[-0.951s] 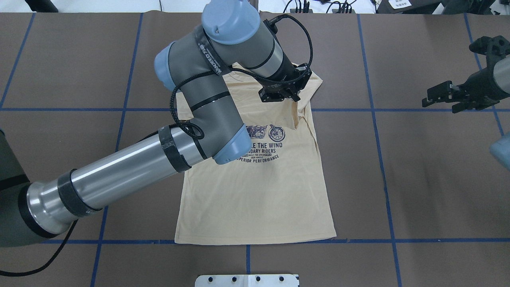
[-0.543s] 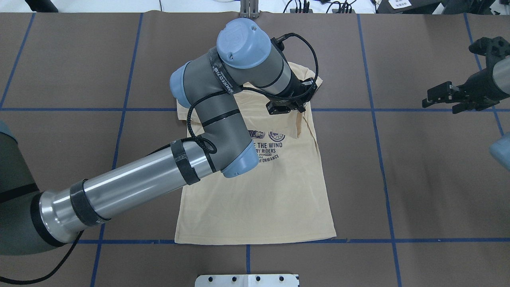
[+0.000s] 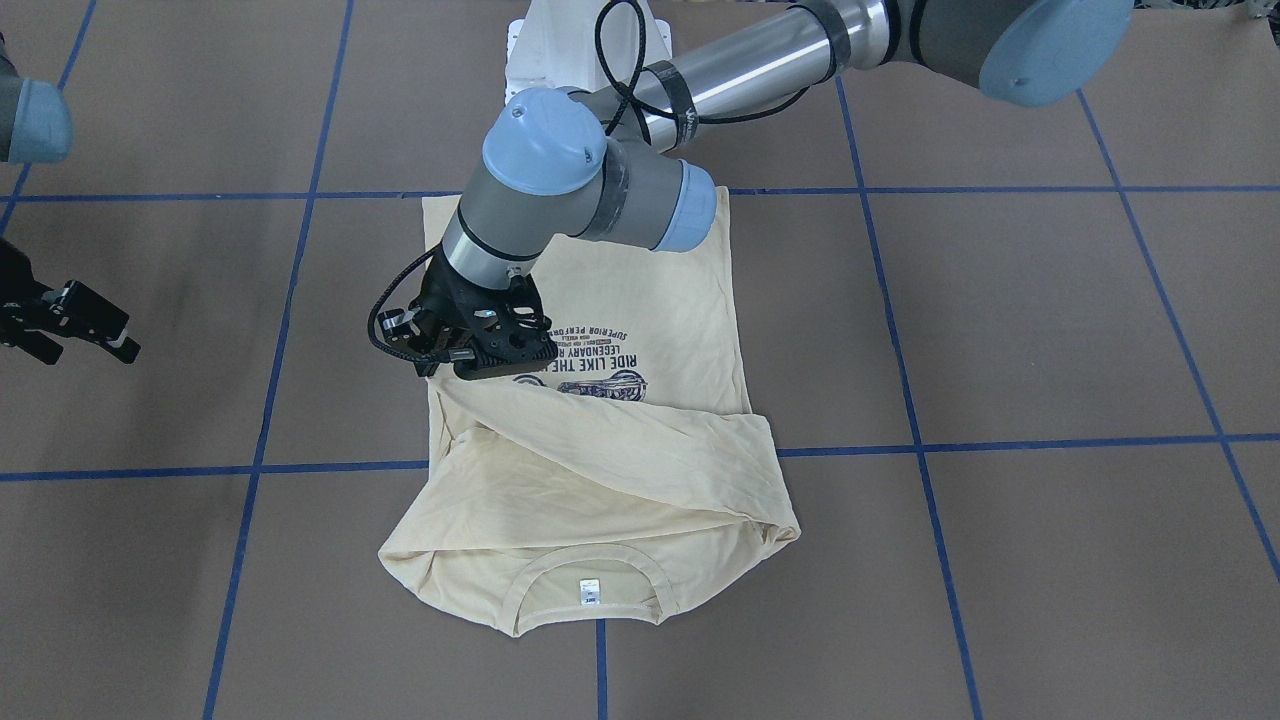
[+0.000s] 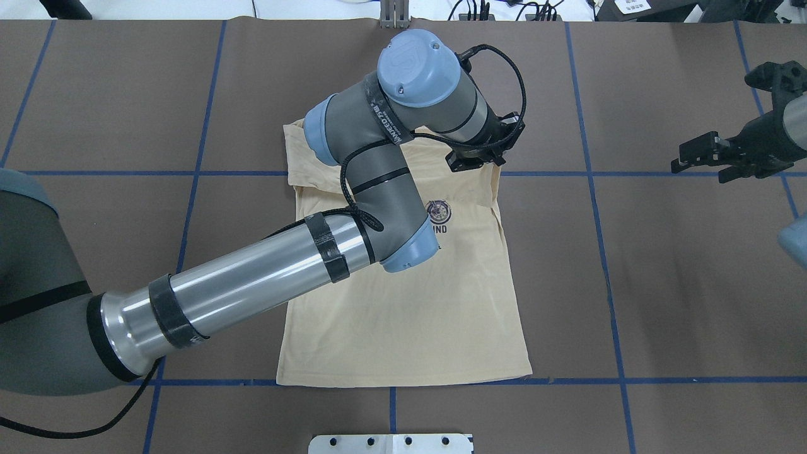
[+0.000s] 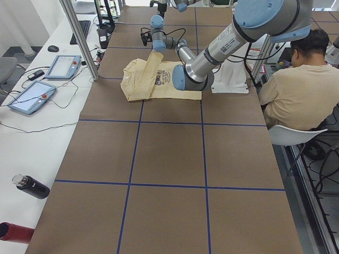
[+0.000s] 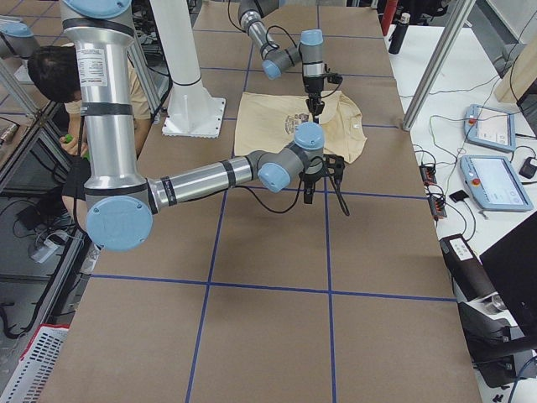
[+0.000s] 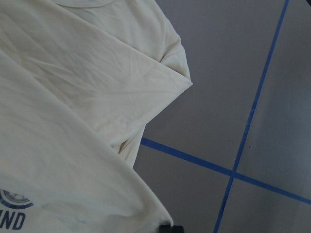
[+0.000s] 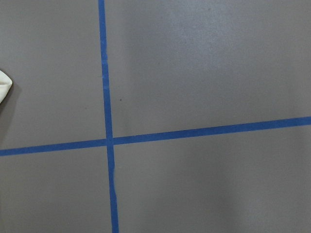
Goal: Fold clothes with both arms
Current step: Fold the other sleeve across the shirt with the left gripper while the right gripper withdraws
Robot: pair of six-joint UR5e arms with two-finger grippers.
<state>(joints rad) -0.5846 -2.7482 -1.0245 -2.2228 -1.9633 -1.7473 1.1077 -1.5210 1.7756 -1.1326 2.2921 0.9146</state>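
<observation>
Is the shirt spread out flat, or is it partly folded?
Partly folded. On the shirt, a fold lies across the chest, one end at the left gripper; the lower body lies flat.

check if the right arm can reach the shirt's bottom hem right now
Probably yes: only bare table lies between the right gripper and the near corner of the hem; the left arm crosses the shirt higher up.

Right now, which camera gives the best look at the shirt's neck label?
The front-facing view: the neck label shows unobstructed at the near end of the shirt. Overhead, the left arm hides that end. Both side views show the shirt too small to tell; neither wrist camera shows it.
</observation>
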